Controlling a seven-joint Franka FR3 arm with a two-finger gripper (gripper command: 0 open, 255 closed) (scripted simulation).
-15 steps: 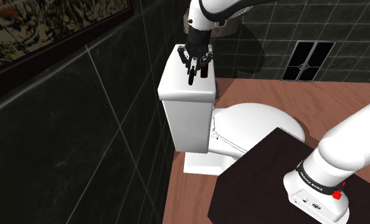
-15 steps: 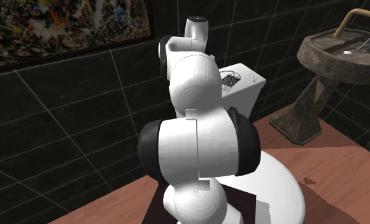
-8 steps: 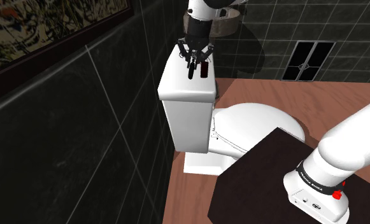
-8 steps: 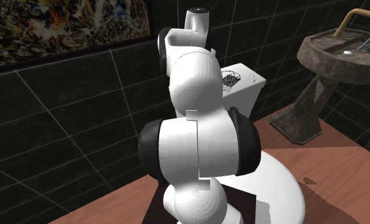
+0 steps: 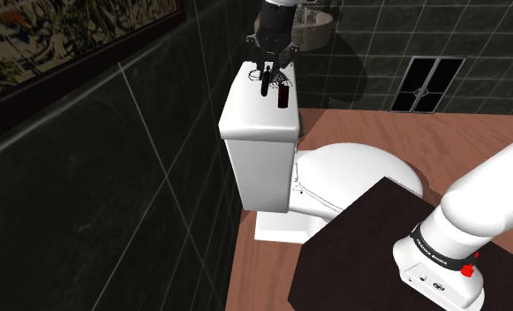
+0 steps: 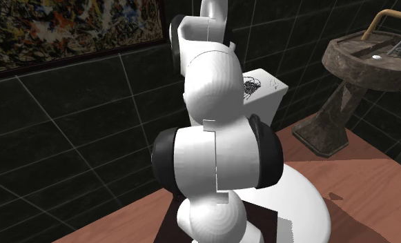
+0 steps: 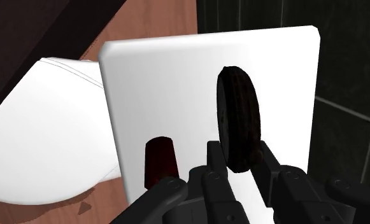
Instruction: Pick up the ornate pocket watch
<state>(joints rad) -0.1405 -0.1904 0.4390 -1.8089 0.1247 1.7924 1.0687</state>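
Gripper (image 7: 239,154): partly closed, fingers (image 7: 214,159) pressed to either face of the watch (image 7: 237,114). Watch is a dark round disc, seen edge-on, standing upright between the fingertips. In the shoulder view the gripper (image 5: 266,87) points down over the far end of the lid (image 5: 245,110). Cannot tell if the watch is clear of the lid or touching it.

Just beside the gripper: a dark red cylinder (image 7: 161,156), upright on the lid (image 7: 177,83), apart from the watch. In the shoulder view the cylinder (image 5: 283,95) sits just right of the fingertips.

Lid: plain white, flat, on top of the toilet tank. In the second exterior view the lid (image 6: 268,81) carries a small dark wiry thing (image 6: 249,86); cannot tell what it is.

Below the tank: white bowl (image 5: 360,172), seat down; brown floor (image 5: 475,132).

Arm (image 6: 216,159) rises from the dark stand (image 5: 369,238) and blocks much of the tank in the second exterior view.

Around: dark tiled wall (image 5: 139,194) behind the tank, painting (image 5: 60,35) on it, vent (image 5: 429,86) low on the far wall, stone sink (image 6: 371,62) on a pedestal.
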